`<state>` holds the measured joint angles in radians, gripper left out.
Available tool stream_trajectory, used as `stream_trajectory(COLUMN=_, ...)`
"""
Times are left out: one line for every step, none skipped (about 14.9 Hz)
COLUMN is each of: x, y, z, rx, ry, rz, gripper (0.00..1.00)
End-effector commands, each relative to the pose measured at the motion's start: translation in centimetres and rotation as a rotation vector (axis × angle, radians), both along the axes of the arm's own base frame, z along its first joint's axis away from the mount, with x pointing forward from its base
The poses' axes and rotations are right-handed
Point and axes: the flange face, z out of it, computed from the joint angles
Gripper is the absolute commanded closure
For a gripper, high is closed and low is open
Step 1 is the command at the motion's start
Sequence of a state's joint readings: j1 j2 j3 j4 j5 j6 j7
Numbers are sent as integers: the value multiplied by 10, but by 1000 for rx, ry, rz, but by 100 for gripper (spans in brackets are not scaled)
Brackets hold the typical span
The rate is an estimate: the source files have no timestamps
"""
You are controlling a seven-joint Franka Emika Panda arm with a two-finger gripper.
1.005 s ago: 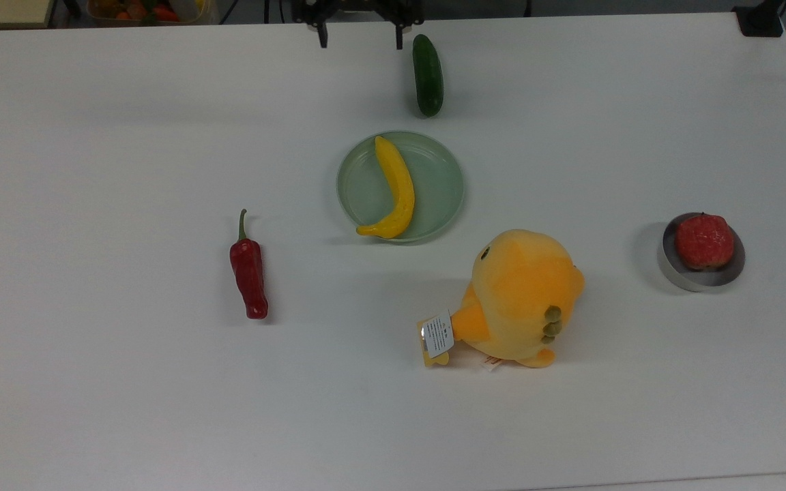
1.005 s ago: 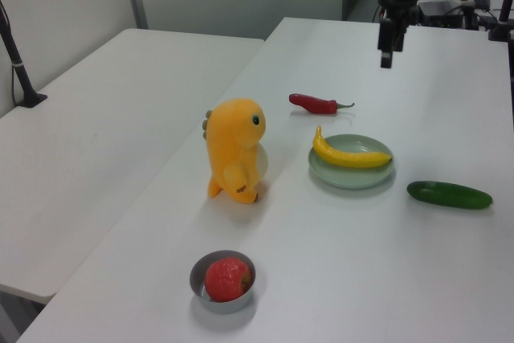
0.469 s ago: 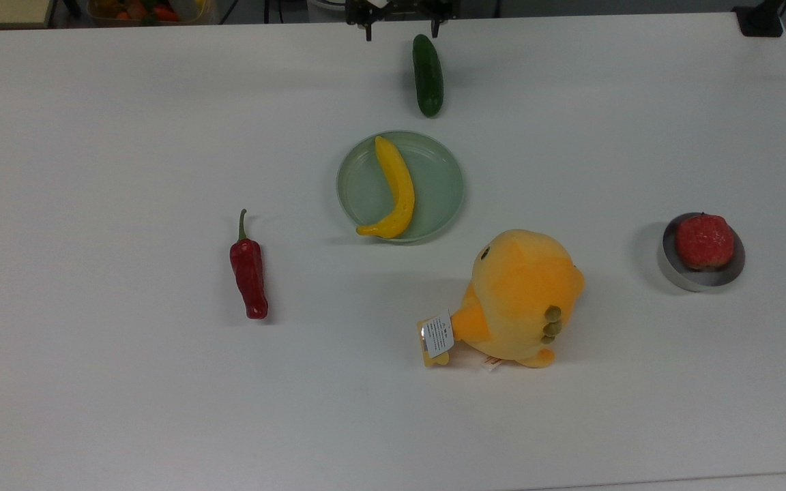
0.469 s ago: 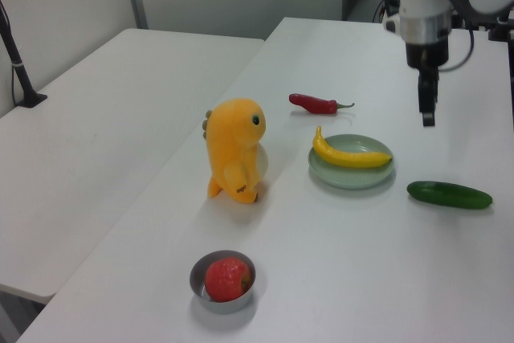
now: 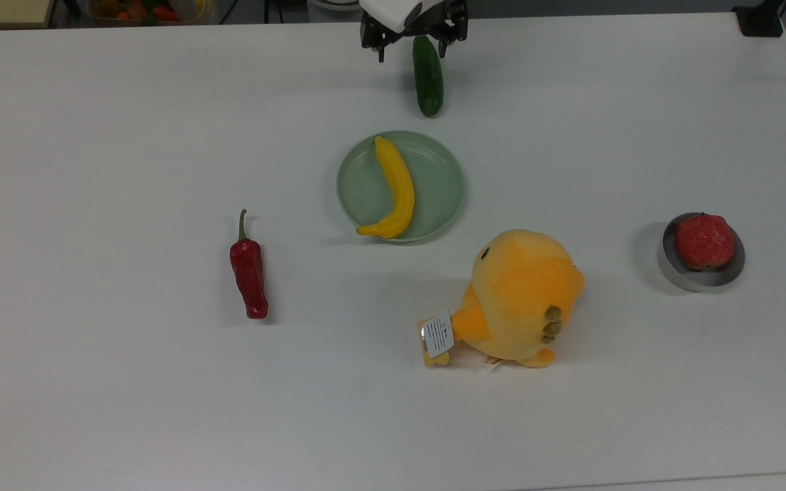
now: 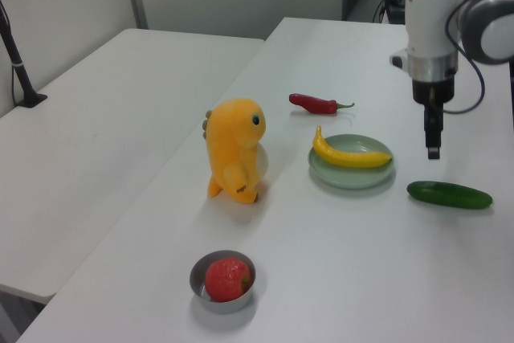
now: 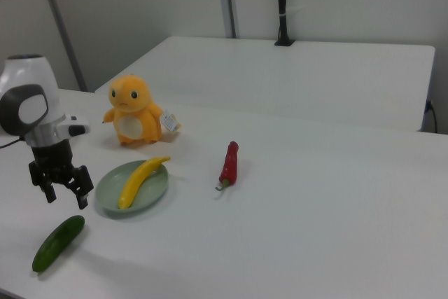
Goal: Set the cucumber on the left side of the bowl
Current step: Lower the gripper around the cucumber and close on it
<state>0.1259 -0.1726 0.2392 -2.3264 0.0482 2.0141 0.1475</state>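
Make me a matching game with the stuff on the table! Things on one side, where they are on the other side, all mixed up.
Things:
1. banana
2. apple
3. cucumber
4. chili pepper

Places:
A. in the silver bowl
B. lying alone on the table, far from the tool
C. on the green plate
D. on the table, just under the tool

Pairs: 1-C, 2-A, 3-D, 4-B

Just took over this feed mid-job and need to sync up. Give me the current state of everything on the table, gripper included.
gripper: open, above the cucumber's far end, holding nothing
cucumber: flat on the table, not gripped
bowl: upright, red fruit inside
red fruit: sitting in the bowl
green plate: holds the banana
banana: lying on the plate
red chili pepper: flat on the table
plush toy: upright
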Motion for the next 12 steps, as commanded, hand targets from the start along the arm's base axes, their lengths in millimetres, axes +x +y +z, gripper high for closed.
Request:
stream_trajectory(x=-17, y=14, z=-23, rx=2, ry=-13, rz=-6, gripper=0)
stream_trajectory(x=-17, y=15, z=-27, rx=0, ry=-5, rz=-8, gripper=0)
stream_trajectory(x=-15, y=16, z=-33, rx=2, ry=0, rz=-9, gripper=0)
stream_trajectory(x=-15, y=24, z=-51, rx=-6, ry=25, rz=-17, gripper=0)
stream_trajectory(x=-17, y=31, z=-56, rx=-10, ry=25, rz=-19, gripper=0)
stream_trajectory(x=-18, y=33, z=-59, rx=-12, ry=28, rz=-18, gripper=0)
stream_trajectory(x=-17, y=32, z=-61, rx=-10, ry=30, rz=-21, gripper=0)
stream_trajectory(x=-16, y=33, z=-68, rx=-11, ry=40, rz=-18, gripper=0)
stream_trajectory(x=-16, y=34, z=-75, rx=-13, ry=46, rz=-15, gripper=0)
stream_trajectory(x=-14, y=38, z=-86, rx=-11, ry=46, rz=-4, gripper=0)
stream_trajectory(x=-14, y=40, z=-88, rx=-8, ry=44, rz=-2, gripper=0)
stream_trajectory(x=-15, y=41, z=-90, rx=-10, ry=48, rz=2, gripper=11)
